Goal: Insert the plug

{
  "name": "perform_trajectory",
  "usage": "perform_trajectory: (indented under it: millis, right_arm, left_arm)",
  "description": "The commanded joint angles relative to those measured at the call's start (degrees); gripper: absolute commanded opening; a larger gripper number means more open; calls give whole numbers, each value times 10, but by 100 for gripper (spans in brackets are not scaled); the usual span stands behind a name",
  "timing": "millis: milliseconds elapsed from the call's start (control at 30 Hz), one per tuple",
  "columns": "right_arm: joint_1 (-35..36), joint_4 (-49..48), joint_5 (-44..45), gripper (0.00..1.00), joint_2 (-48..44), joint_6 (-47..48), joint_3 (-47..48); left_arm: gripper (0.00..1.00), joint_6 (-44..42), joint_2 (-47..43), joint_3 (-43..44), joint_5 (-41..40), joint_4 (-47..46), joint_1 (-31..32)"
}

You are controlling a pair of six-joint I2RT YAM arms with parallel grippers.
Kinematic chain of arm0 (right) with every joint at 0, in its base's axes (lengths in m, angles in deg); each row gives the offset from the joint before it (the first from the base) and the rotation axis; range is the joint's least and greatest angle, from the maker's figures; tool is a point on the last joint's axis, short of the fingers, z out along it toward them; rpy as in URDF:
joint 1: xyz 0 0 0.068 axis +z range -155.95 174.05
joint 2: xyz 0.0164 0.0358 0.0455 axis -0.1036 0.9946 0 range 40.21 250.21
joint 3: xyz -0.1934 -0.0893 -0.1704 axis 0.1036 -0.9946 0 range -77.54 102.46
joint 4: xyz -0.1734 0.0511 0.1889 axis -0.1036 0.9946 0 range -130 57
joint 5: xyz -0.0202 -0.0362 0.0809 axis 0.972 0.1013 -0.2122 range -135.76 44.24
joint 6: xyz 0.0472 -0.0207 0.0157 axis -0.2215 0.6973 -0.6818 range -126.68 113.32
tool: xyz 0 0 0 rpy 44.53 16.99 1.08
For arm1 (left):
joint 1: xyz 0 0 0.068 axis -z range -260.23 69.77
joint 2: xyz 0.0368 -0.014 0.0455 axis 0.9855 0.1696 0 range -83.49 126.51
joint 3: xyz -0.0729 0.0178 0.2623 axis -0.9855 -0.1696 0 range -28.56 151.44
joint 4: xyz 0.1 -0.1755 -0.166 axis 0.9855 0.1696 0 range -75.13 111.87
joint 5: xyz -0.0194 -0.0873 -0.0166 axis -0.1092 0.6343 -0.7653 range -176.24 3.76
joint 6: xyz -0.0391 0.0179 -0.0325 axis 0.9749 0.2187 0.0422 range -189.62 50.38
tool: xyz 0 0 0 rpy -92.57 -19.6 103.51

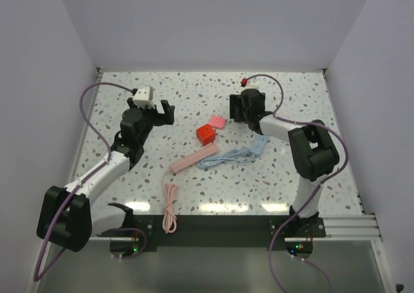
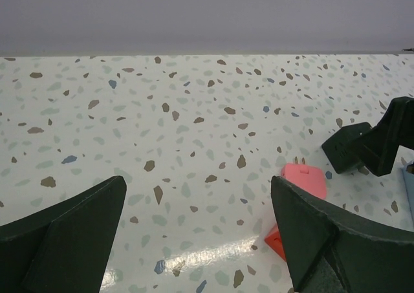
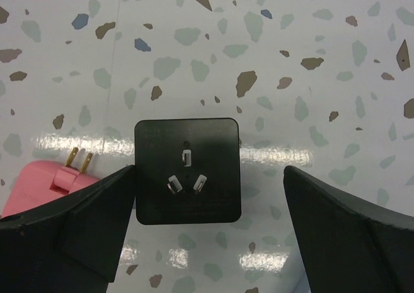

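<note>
Right gripper [image 3: 208, 173] spread wide, nothing clamped. Its matte black fingers [image 3: 352, 235] straddle a black socket block [image 3: 187, 144] lying flat on the table: square, rounded corners, one upright slot above two angled ones. The block's left edge meets the left finger, can't tell if they actually touch. Just left of it: pink plug [image 3: 35, 189], smooth plastic, two brass prongs, body cut off by the frame edge and the finger.

Left gripper [image 2: 198, 183] also spread, empty, over bare table [image 2: 162, 112]: white speckled terrazzo, glossy, glare patches.

Top view: red cube [image 1: 206, 134] just beside the pink plug, flat pink bar [image 1: 194, 158], looped pink cable [image 1: 169, 206], light blue cable [image 1: 226, 158] nearer the bases. Socket block hidden under the right gripper there
</note>
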Motion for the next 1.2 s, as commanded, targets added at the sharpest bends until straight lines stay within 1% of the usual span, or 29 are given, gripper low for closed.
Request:
perform_trajectory:
  millis: [0,333,467,567,600,700,733,800,833,900,933,967,1067,1100,1167]
  right_arm:
    - [2,17,21,99,18,8,33]
    - [3,37,17,98,62,11,86]
    - [3,52,13,93,79,14,109]
    - [3,66,8,85,94,16,132]
    - [3,72,7,78,99,16,138]
    - [3,94,-1,65,115,16,159]
    - [2,96,-3,53,116,17,163]
    - [2,112,-8,37,116,17,174]
    - [3,113,-11,21,113,15,176]
    - [3,106,-28,8,90,9,175]
    - [3,102,-38,0,79,4,173]
    - [2,101,-47,0,71,1,170]
    - [2,81,-111,0,18,-12,159]
    - [1,65,-152,0,-8,-19,155]
    - [2,46,-193,0,-38,-25,137]
  left_arm:
    - [100,-17,6,27,9,-32,6]
    - [100,-21,9,29,14,-33,11]
    - [100,-23,9,29,17,-33,12]
    - [100,-25,9,29,19,-35,15]
    - [100,-26,9,29,19,-34,16]
    - [100,-27,7,29,20,-33,18]
    - [100,-27,7,29,20,-32,18]
    - [100,-29,4,28,21,-32,19]
    - [100,-31,3,27,26,-34,19]
    - [100,-32,0,22,43,-45,21]
    - [100,-32,1,21,50,-50,21]
    - [100,-32,-1,19,52,-56,22]
    - [100,-31,-4,16,101,-66,22]
    - [100,-27,-6,11,128,-79,22]
    - [100,-23,-13,5,159,-105,22]
